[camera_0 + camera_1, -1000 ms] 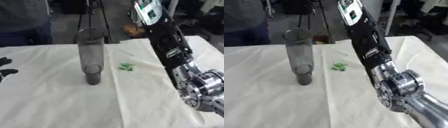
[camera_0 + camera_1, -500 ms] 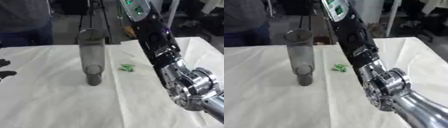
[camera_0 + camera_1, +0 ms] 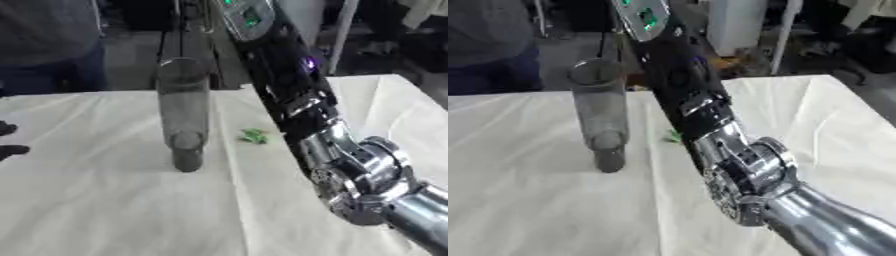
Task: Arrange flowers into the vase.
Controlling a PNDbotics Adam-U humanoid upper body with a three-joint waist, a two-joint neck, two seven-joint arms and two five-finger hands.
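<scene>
Left eye view: the vase (image 3: 184,112), a tall grey glass tube, stands upright on the white cloth (image 3: 105,200) at centre left of the frame, empty as far as shows. A small green scrap (image 3: 255,135), perhaps part of a flower, lies on the cloth just right of it. The right arm (image 3: 350,170) runs from the lower right to the top centre; its hand is out of frame. Dark fingers of the left hand (image 3: 9,140) show at the left edge, too little to tell their pose. Right eye view: the arm crosses close beside the vase (image 3: 598,107), hiding most of the scrap. A sideways swing of the arm could tip the vase.
</scene>
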